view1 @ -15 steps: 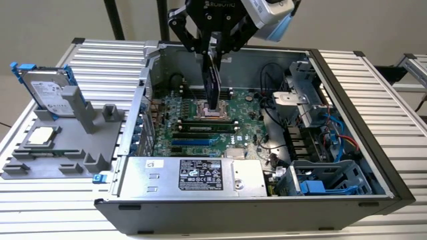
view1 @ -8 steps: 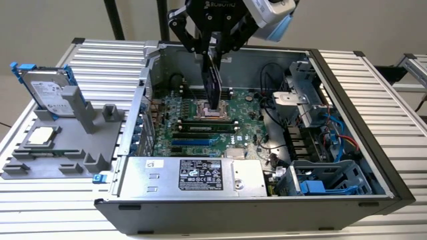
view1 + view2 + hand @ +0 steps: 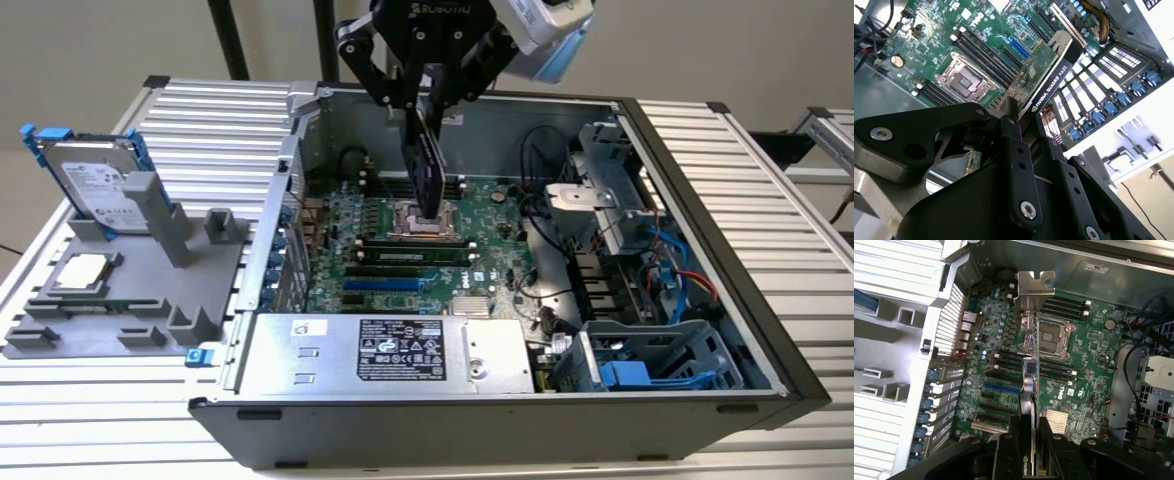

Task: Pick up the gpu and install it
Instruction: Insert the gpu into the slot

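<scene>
While arm reaches straight down into open case (image 3: 467,435), we see gripper (image 3: 424,105) clamped on gpu (image 3: 427,165). Fingers (image 3: 1016,145) pinch card's upper end. Card hangs on end, bracket (image 3: 1032,290) lowest, over motherboard (image 3: 344,232) by CPU socket (image 3: 1054,337). Contact with board: we cannot tell.

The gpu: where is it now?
In the exterior view the gpu hangs upright in the gripper, just over the motherboard near its CPU socket, inside the open case.
</scene>
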Available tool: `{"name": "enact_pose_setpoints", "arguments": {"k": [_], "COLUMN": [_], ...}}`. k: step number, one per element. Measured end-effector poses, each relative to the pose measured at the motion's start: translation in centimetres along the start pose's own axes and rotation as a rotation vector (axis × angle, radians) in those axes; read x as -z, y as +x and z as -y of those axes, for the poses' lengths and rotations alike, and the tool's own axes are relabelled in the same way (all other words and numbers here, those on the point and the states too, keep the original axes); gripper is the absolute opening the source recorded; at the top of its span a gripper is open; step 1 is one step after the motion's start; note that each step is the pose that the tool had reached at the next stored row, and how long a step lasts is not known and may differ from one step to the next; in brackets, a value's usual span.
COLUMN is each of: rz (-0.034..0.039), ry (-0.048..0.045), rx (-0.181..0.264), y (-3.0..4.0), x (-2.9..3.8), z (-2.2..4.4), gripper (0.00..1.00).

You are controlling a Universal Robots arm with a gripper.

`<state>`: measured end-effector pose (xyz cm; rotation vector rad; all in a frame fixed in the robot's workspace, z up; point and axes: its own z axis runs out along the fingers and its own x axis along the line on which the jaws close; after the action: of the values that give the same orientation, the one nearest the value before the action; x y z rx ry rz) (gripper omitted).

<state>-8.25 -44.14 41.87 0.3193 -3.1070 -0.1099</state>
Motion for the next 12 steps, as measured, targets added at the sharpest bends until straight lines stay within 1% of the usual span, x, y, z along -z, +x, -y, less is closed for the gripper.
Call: {"name": "enact_pose_setpoints", "arguments": {"k": [12], "rz": [-0.0043], "ry": [0.0005], "rx": [0.061], "y": [0.0], "x": [0.0], "z": [0.0], "gripper": [0.0]}}
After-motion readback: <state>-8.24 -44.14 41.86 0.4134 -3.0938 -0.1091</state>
